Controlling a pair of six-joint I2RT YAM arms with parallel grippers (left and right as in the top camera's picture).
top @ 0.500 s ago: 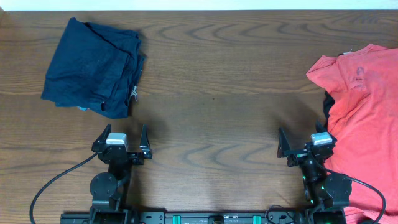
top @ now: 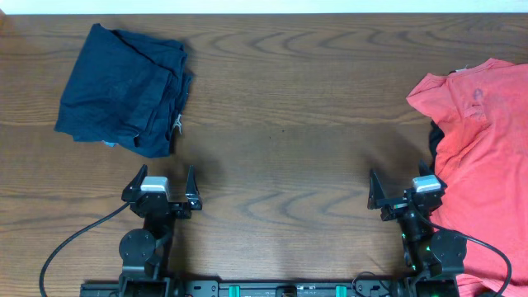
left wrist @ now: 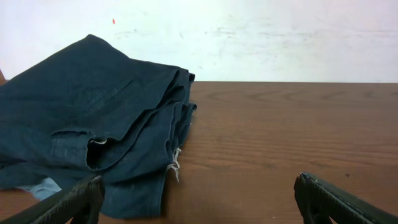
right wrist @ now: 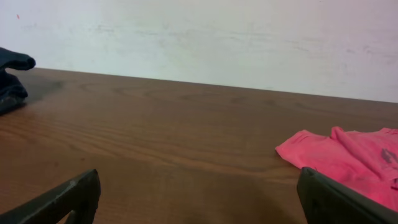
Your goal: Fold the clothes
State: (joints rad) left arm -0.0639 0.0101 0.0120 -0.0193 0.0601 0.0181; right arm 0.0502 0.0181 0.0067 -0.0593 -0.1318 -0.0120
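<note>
At the near edge of the wooden table (top: 280,165), the left gripper (top: 163,188) and the right gripper (top: 401,196) are seen well above the wood, each released, with its jaws spread wide and nothing held between them. In the left wrist view, the dark fingers (left wrist: 68,202) are set at the bottom corners with part of a navy garment and bare wood between them; the same spread is shown by the fingers (right wrist: 339,200) in the right wrist view. A black cable (top: 70,243) is looped from the left gripper toward the near left edge. Beyond the left gripper, toward the far left, a dark navy garment (top: 124,87) is laid in a rough folded heap, well apart from the fingers. Its layered edges are turned toward the right, a pale thread (left wrist: 175,165) is hung from one of them, and a light blue patch (left wrist: 38,188) is shown at its near corner. On the right side, a coral-red T-shirt (top: 483,140) is spread loosely and unfolded, from just beside the right arm to the far right, and is cut off by the picture edge. A black garment (top: 434,139) is partly exposed under its left edge. Behind the far edge of the table a white wall (left wrist: 280,37) is seen.
</note>
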